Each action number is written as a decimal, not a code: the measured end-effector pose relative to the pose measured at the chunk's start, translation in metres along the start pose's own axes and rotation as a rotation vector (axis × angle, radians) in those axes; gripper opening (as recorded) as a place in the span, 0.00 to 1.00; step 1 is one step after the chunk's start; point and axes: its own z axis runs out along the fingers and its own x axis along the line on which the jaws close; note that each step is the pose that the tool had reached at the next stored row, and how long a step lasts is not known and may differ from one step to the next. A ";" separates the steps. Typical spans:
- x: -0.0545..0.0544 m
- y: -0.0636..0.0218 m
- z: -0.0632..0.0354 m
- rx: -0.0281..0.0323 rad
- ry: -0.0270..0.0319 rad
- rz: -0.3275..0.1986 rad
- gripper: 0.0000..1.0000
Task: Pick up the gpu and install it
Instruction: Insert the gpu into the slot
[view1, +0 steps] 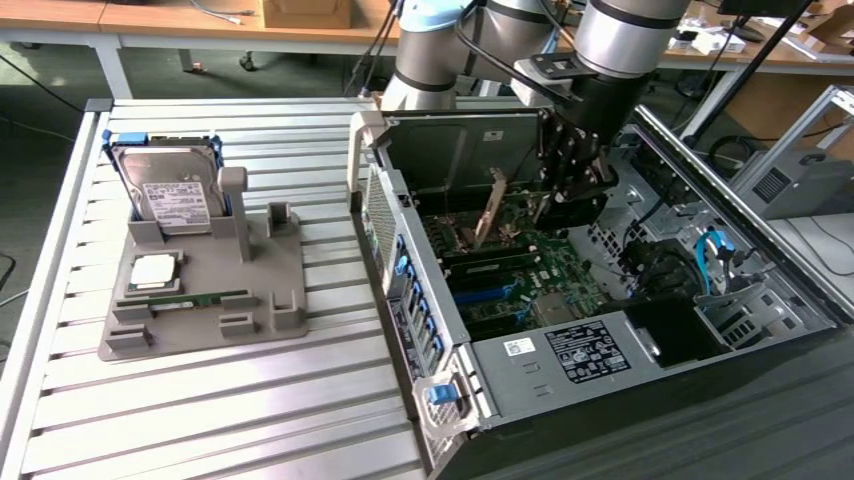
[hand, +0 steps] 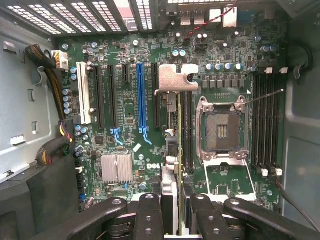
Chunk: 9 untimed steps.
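The gpu (hand: 171, 165), gripped edge-on in the matt black end effector (hand: 172, 212), shows a dull green board and a brushed silver metal bracket (hand: 175, 78). Beneath it lies a matt green motherboard (hand: 130, 75) with a ribbed metal heatsink (hand: 117, 167). Beside the case (view1: 587, 350), painted grey sheet metal, the bench (view1: 200, 410) is ribbed, satin aluminium.

surface (view1: 240, 400): pale ribbed metal slats, bearing everything
grey holder (view1: 200, 300): lies flat on the slats, towards the exterior view's left
open computer case (view1: 561, 380): rests on its side on the slats, just beside the holder, towards the exterior view's right, interior facing up
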 end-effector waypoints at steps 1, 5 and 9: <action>0.000 0.0000 0.0001 0.0000 0.0000 0.000 0.27; 0.000 0.0004 0.0006 0.0000 0.0000 0.000 0.27; 0.001 0.0008 0.0019 0.0000 0.0000 0.000 0.27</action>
